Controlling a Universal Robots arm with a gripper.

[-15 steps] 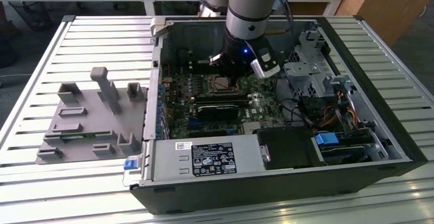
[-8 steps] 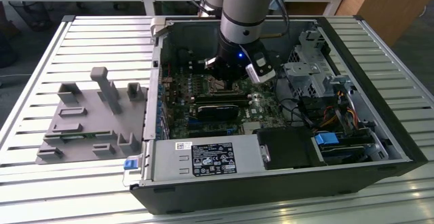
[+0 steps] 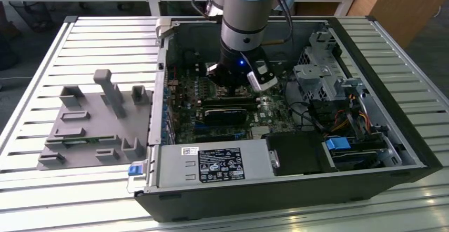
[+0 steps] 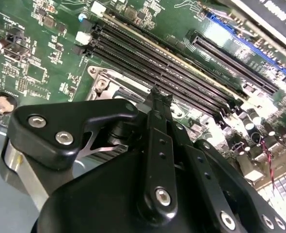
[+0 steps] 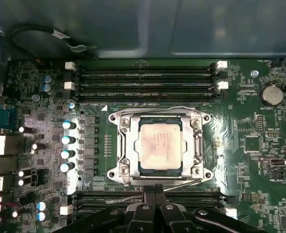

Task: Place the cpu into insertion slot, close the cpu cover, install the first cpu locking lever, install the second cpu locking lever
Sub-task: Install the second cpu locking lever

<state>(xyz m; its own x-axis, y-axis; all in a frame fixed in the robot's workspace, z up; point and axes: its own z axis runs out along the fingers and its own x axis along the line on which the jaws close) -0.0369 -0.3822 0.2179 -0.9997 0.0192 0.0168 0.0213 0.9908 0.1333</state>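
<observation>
An open computer case (image 3: pixel 281 190) lies on a slatted table (image 3: pixel 84 42). You see the cpu (image 5: pixel 160 145) seated in the insertion slot, the cpu cover (image 5: pixel 160 117) down; the lever nearest the gripper is not latched yet. The gripper (image 5: pixel 154 191) hovers just beside it, fingers together, empty.

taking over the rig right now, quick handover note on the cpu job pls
Gripper: jaws together, holding nothing, poised low over the motherboard at the socket's edge, beside the memory slots.

CPU: seated flat in the insertion slot, pale face up.

CPU cover: lying down flat over the chip, its window framing it.

Locking levers: thin wire levers lie along two opposite sides of the frame; the one nearest the gripper is not hooked home; whether the other is cannot be told.

Done: CPU placed, cover closed. Left: check and finish both levers.
</observation>
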